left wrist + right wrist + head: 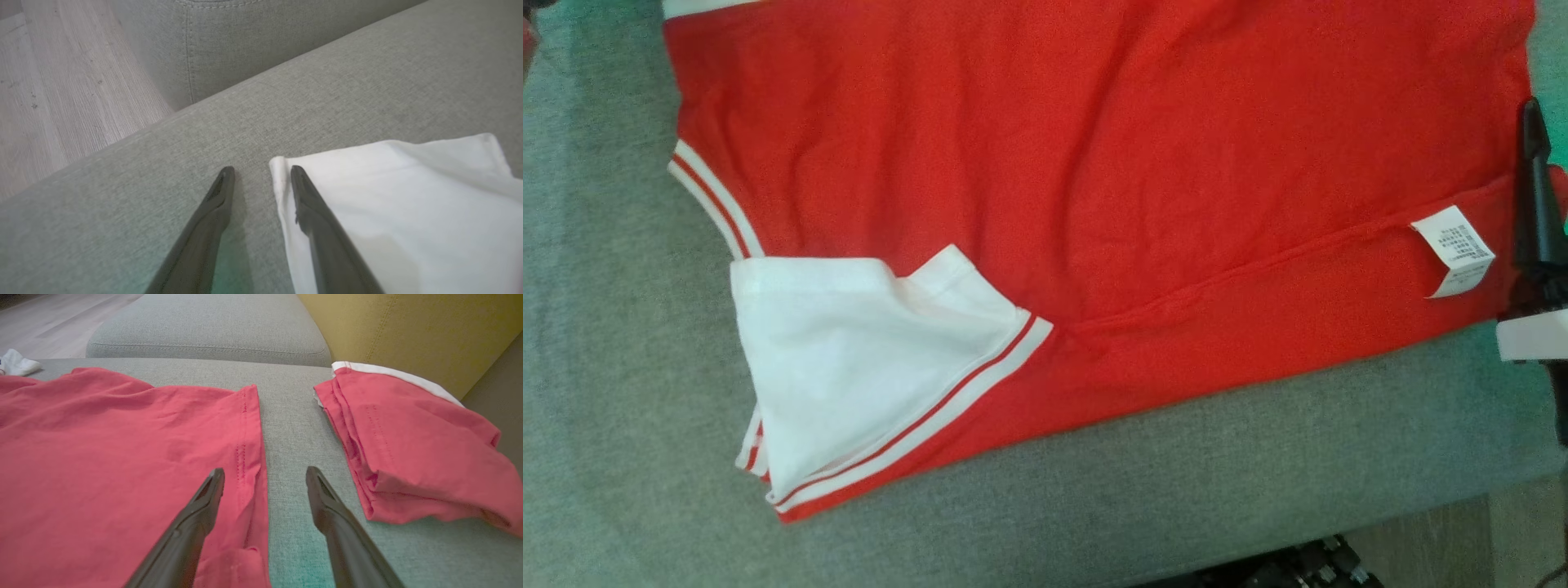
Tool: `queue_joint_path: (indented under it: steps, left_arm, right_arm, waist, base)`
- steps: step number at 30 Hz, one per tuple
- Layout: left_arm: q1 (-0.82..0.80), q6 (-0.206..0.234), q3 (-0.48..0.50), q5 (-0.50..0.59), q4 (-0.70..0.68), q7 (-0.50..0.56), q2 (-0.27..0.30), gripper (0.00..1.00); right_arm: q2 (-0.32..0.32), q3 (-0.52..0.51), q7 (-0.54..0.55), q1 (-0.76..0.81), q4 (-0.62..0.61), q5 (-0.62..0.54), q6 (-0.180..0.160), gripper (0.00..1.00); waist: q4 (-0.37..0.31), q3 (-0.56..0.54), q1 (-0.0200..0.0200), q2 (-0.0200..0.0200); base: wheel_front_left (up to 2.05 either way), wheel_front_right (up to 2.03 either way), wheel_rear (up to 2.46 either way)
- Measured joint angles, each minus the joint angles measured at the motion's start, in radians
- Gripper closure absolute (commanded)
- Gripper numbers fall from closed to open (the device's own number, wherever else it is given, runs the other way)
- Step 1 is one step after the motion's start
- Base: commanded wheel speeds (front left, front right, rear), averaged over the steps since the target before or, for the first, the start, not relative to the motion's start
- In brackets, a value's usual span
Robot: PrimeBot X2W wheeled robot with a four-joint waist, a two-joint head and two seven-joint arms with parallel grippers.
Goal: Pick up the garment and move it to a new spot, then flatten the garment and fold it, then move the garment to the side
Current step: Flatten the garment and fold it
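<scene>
The red garment (1094, 163) is seen spread across the grey sofa cushion (621, 367), mostly flat. Its white sleeve (849, 351) is turned out at the near edge, and a care label (1454, 249) is exposed toward the robot's right. It has evidently been placed already, so the step in hand is judged to be flattening and folding.

The left end effector (261, 169) is held moderately wide and grips nothing. One finger is set over the bare cushion and the other over the sleeve, so the sleeve's edge lies between them. The right end effector (265, 470) is held wide and empty. It straddles the stitched hem (245, 449), with one finger above the red cloth and one above the cushion.

A second, folded red garment (408, 449) is seen just beyond the hem, against the yellow backrest (408, 326).

For the next move, both edges probably need to be pinched through all their layers. The cloth should be lifted only slightly and carried over evenly, so that the flat panel is not dragged into wrinkles. The folded pile on the right should be left undisturbed.
</scene>
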Motion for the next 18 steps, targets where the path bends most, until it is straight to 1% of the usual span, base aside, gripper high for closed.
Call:
queue_joint_path:
  steps: [1,3,4,5,6,7,11,13,16,18]
  left_arm:
    - [-0.005,0.0,-0.008,-0.003,0.0,0.0,0.002,0.44]
    - [-0.019,0.0,-0.029,-0.006,-0.001,0.0,0.006,0.56]
    - [-0.022,0.0,-0.034,-0.009,-0.001,0.0,0.007,0.56]
    - [-0.025,0.0,-0.042,-0.009,-0.002,-0.001,0.007,0.64]
    - [-0.03,0.0,-0.052,-0.014,-0.002,-0.002,0.009,0.75]
    - [-0.033,0.0,-0.058,-0.025,-0.002,-0.001,0.011,1.0]
    - [-0.032,0.0,-0.091,-0.042,-0.006,-0.022,0.012,1.0]
    - [-0.029,0.0,-0.113,-0.042,-0.012,-0.039,0.014,1.0]
    - [-0.021,0.0,-0.144,-0.056,-0.043,-0.074,0.021,1.0]
    - [-0.011,0.0,-0.167,-0.06,-0.072,-0.096,0.028,1.0]
  right_arm:
    - [0.001,-0.001,0.0,0.0,0.0,0.0,0.0,0.0]
    - [0.001,-0.002,-0.003,0.0,0.001,0.0,0.0,0.0]
    - [0.002,-0.002,-0.003,0.0,0.002,0.0,0.0,0.0]
    - [0.002,-0.002,-0.006,0.0,0.002,0.0,0.0,0.0]
    - [0.002,-0.002,-0.008,0.0,0.003,0.0,0.0,0.0]
    - [0.003,-0.002,-0.008,0.0,0.004,0.0,0.0,0.0]
    - [0.002,0.004,-0.005,-0.011,0.005,0.011,0.0,0.0]
    - [-0.007,0.01,0.021,-0.042,0.004,0.021,0.0,0.0]
    - [-0.048,0.035,0.109,-0.113,0.008,0.03,0.0,0.0]
    - [-0.067,0.057,0.21,-0.175,0.033,0.057,0.0,0.0]
  waist:
    - [-0.003,0.001,0.0,0.0]
    - [-0.009,0.004,0.0,0.0]
    - [-0.011,0.006,0.0,0.0]
    - [-0.014,0.007,0.0,0.0]
    - [-0.017,0.007,0.0,0.0]
    - [-0.019,0.006,0.0,0.0]
    - [-0.017,-0.003,0.0001,0.0]
    - [-0.013,-0.015,0.0001,0.0]
    - [-0.004,-0.037,0.0001,0.0]
    - [0.004,-0.056,0.0001,0.0]
  base:
    - [0.0,0.0,0.0]
    - [0.0,0.0,0.0]
    - [0.0,0.0,0.0]
    - [0.0,0.0,0.0]
    - [0.0,0.0,0.0]
    - [0.0,0.0,0.0]
    - [0.0,0.0,0.0]
    - [0.0,0.0,0.0]
    - [0.0,0.0,0.0]
    - [0.0,0.0,0.0]
